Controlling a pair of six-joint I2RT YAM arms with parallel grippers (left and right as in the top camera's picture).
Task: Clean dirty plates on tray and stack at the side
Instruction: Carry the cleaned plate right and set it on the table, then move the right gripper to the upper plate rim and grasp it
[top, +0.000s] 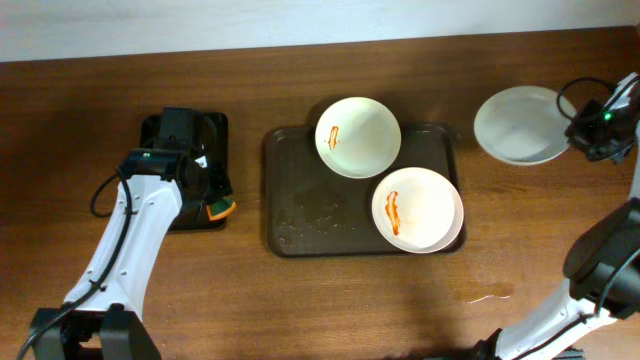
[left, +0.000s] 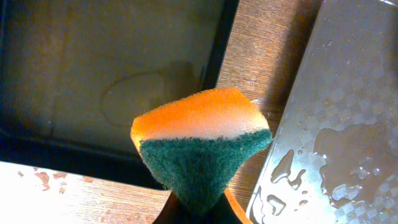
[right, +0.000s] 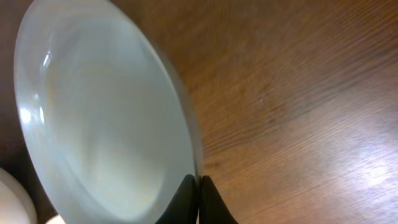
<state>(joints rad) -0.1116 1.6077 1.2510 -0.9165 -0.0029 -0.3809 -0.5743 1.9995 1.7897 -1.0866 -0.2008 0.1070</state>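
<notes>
Two white plates with orange-red smears lie on the dark tray (top: 300, 215): one at the back (top: 358, 137), one at the front right (top: 417, 208). My left gripper (top: 215, 203) is shut on an orange and green sponge (top: 221, 208) (left: 202, 140), held between the small black tray and the large tray. My right gripper (top: 580, 132) is shut on the rim of a clean white plate (top: 520, 125) (right: 106, 130) at the table's far right, off the tray; the fingers (right: 199, 198) pinch the plate's edge.
A small black tray (top: 185, 170) lies at the left under my left arm; its inside (left: 93, 74) looks wet. The large tray's surface (left: 348, 124) carries water drops. A small wet spot (top: 488, 296) lies on the table at the front right.
</notes>
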